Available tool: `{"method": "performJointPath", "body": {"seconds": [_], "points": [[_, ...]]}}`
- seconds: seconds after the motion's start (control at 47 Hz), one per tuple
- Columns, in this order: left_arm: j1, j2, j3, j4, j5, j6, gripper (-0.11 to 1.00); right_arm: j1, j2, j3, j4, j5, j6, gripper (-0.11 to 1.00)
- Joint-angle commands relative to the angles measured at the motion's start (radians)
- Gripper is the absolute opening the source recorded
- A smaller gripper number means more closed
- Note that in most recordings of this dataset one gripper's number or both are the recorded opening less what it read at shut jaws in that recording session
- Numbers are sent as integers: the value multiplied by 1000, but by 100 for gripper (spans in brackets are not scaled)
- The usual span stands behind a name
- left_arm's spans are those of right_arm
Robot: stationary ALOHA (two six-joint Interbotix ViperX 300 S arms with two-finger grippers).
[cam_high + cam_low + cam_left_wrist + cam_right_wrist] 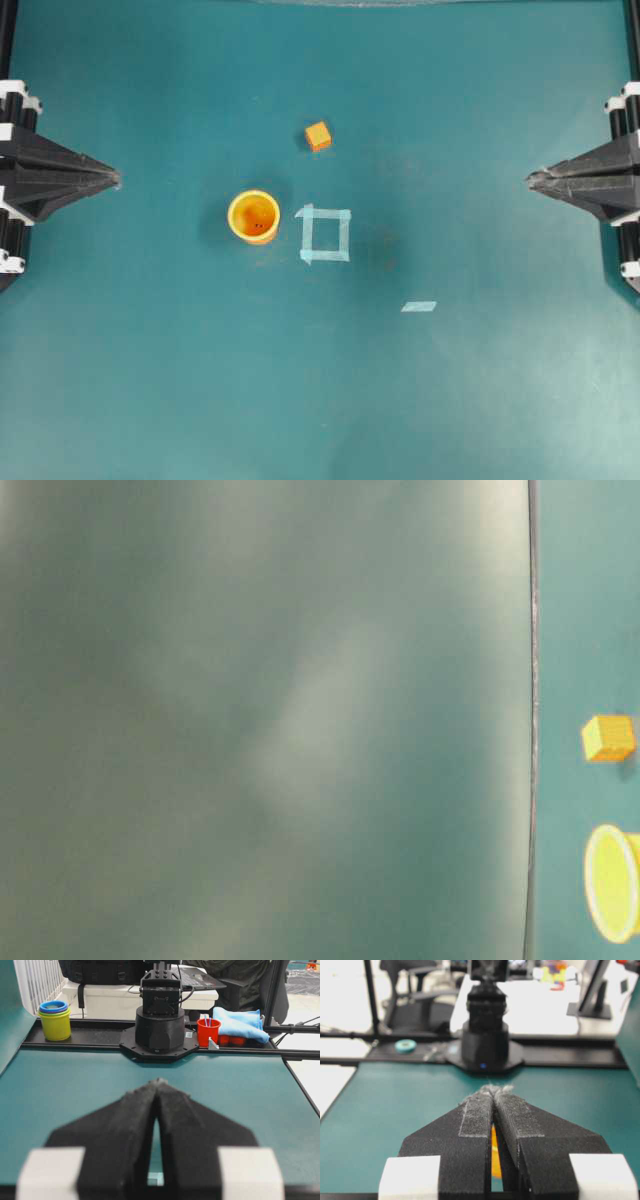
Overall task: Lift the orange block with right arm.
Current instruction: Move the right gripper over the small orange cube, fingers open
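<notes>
Orange block [318, 135] sits just beyond the yellow cup [254, 216], mid-table; right claw [532, 180] pressed together, far off, pointing inward.

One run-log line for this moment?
right gripper: shut, empty, parked | left gripper: shut, parked | orange block: on table, untouched
</notes>
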Motion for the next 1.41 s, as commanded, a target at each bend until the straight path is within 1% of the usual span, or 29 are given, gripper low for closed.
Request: {"method": "performJointPath", "body": {"seconds": [0.0, 0.064, 0.106, 0.298, 0.575, 0.724, 0.809, 0.916, 1.022, 1.107, 1.214, 1.278, 1.384], "points": [[-3, 5, -37, 5, 18, -6, -1, 0, 8, -31, 2, -2, 8, 0], [-3, 3, -41, 3, 29, -6, 1, -3, 21, -61, 3, 25, 8, 0], [-5, 0, -43, 5, 29, -6, 0, -6, 34, -83, 2, 46, 8, 0], [-3, 0, -46, 3, 32, -6, 0, -46, 103, -184, 2, 147, 8, 0], [-5, 0, -44, 5, 35, -8, 0, -97, 206, -287, 2, 172, 3, 0], [-3, 5, -46, 3, 38, -8, 0, -126, 245, -321, 2, 172, 2, 2], [-3, 5, -46, 5, 38, -8, 0, -147, 272, -339, 2, 172, 5, 11], [-3, 5, -46, 5, 38, -8, 0, -173, 310, -367, 2, 172, 8, 36], [-3, 5, -44, 3, 38, -8, 0, -201, 364, -408, 5, 184, 11, 56], [-3, 6, -44, 3, 38, -8, 0, -213, 411, -451, 8, 216, 11, 63], [-3, 6, -46, 3, 38, -8, 0, -230, 489, -522, 21, 281, 34, 64], [-3, 6, -46, 3, 38, -11, 0, -241, 541, -572, 31, 324, 71, 64], [-3, 8, -46, 3, 38, -14, 0, -252, 615, -644, 31, 385, 144, 64]]}}
